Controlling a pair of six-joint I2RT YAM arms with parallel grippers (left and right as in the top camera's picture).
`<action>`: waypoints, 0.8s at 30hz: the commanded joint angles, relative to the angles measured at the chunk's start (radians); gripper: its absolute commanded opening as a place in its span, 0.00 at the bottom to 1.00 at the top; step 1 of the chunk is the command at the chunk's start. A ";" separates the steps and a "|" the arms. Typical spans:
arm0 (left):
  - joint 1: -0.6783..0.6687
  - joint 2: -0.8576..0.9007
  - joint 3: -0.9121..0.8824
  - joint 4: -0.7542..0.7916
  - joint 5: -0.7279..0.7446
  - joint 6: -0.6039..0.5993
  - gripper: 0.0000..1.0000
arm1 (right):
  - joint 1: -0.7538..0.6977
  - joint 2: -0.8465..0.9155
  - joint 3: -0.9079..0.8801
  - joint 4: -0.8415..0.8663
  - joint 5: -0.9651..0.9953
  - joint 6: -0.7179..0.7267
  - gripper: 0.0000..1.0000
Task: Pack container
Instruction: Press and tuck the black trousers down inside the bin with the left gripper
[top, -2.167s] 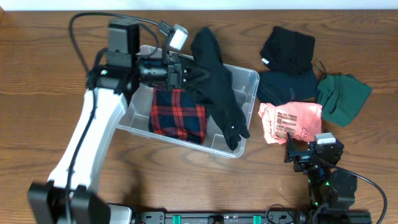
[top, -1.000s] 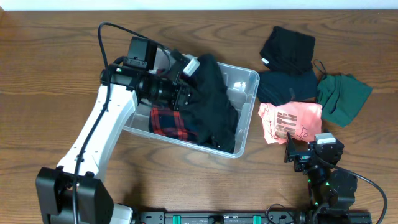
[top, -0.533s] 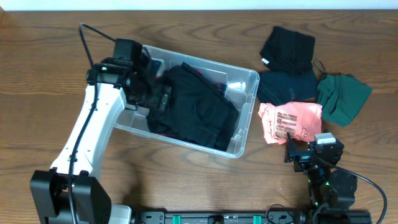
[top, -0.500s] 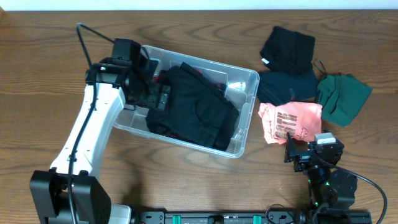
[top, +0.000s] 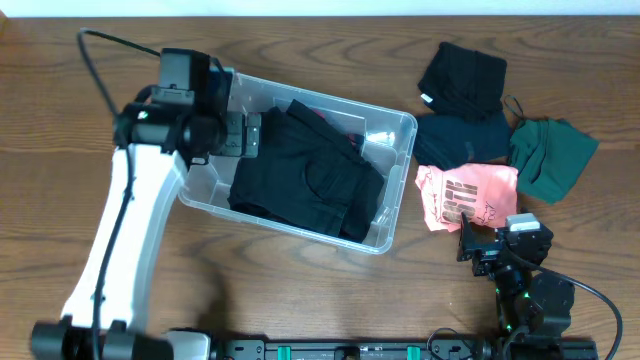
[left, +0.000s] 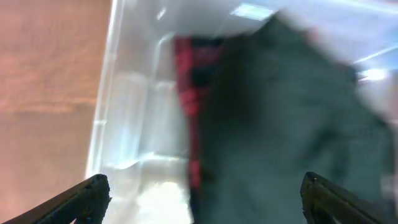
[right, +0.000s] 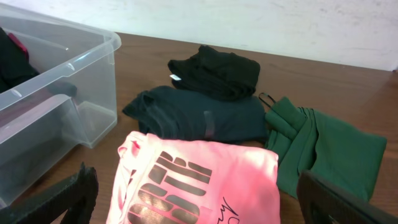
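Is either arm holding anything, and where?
Nothing is held. On the left arm the jaws gape over the container; on the right arm, open too.

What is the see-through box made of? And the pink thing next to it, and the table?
The container looks like hard, glossy clear plastic: the table shows through its walls and light glints off it. The pink shirt looks like soft matte cloth, since it folds and wrinkles. The table shows brown wood grain; real wood or a wood-look top, I cannot tell.
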 joint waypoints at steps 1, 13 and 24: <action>-0.035 -0.009 0.012 0.003 0.156 0.001 0.98 | 0.008 -0.003 -0.002 -0.001 0.006 0.008 0.99; -0.129 0.204 -0.164 -0.038 -0.132 0.072 0.76 | 0.008 -0.003 -0.002 -0.001 0.006 0.008 0.99; -0.126 0.425 -0.170 -0.067 -0.385 -0.005 0.75 | 0.008 -0.003 -0.002 -0.001 0.006 0.008 0.99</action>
